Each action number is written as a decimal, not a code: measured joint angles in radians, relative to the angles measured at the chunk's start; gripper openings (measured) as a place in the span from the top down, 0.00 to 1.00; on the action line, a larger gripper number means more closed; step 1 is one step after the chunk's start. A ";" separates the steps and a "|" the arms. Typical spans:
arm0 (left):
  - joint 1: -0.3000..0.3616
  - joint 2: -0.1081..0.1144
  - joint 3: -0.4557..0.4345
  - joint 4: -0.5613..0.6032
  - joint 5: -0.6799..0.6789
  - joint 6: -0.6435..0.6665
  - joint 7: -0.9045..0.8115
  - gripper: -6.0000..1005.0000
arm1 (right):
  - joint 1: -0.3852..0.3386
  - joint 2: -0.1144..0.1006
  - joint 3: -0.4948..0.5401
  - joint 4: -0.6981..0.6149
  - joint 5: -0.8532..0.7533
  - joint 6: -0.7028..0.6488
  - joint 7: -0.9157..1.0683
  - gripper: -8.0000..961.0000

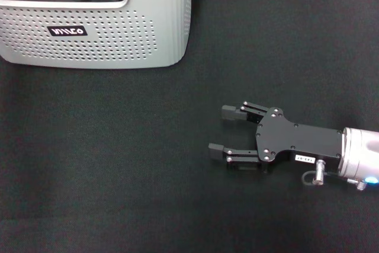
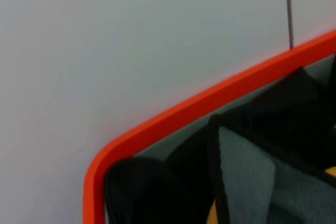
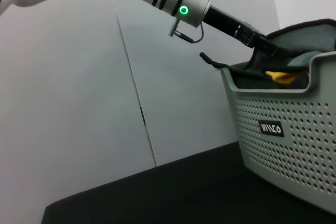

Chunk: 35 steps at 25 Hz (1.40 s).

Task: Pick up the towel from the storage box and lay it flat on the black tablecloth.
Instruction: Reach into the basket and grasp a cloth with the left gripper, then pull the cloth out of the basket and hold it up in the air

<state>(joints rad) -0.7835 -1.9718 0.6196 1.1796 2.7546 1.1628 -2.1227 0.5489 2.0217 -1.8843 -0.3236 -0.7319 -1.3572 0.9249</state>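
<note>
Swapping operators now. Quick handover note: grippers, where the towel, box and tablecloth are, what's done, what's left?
Right gripper: open, empty, over the black tablecloth, to the right of and nearer than the storage box.
Left gripper: reaching into the box, as the right wrist view shows; its fingers are hidden behind the rim, so the grip is unconfirmed.
Towel: in the box among black garments, grey-green face showing with some yellow beside it.
Done: left arm is at the box.
Left: grasp the towel, lift it out, lay it flat on the tablecloth.
</note>
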 joint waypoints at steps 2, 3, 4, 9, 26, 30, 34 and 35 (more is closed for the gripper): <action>-0.001 0.001 0.017 -0.003 0.016 0.003 -0.030 0.26 | -0.002 0.000 -0.002 0.000 0.000 0.000 0.000 0.11; 0.000 0.002 0.025 -0.003 0.021 0.004 -0.041 0.27 | -0.003 0.000 -0.003 0.000 0.000 0.001 0.000 0.11; 0.003 0.002 0.033 -0.001 0.025 0.004 -0.051 0.29 | -0.004 0.001 -0.003 0.000 0.000 0.001 0.000 0.11; 0.007 0.002 0.039 0.005 0.015 0.007 -0.055 0.37 | -0.010 0.002 -0.004 0.001 0.000 0.002 0.000 0.11; 0.054 -0.047 0.064 0.159 -0.013 -0.013 -0.051 0.95 | -0.015 0.003 0.000 0.012 -0.001 0.001 0.000 0.11; 0.122 -0.079 0.077 0.309 -0.128 -0.012 -0.039 0.98 | -0.016 0.003 0.003 0.012 0.000 0.000 0.000 0.11; 0.244 -0.086 0.135 0.506 -0.356 -0.002 -0.026 0.99 | -0.026 -0.003 0.015 0.006 0.006 -0.012 0.000 0.11; 0.271 -0.085 0.146 0.549 -0.415 0.005 -0.026 0.99 | -0.026 -0.004 0.021 0.005 0.006 -0.015 0.000 0.11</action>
<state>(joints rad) -0.5121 -2.0564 0.7658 1.7290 2.3393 1.1676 -2.1487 0.5225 2.0181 -1.8633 -0.3182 -0.7257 -1.3718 0.9248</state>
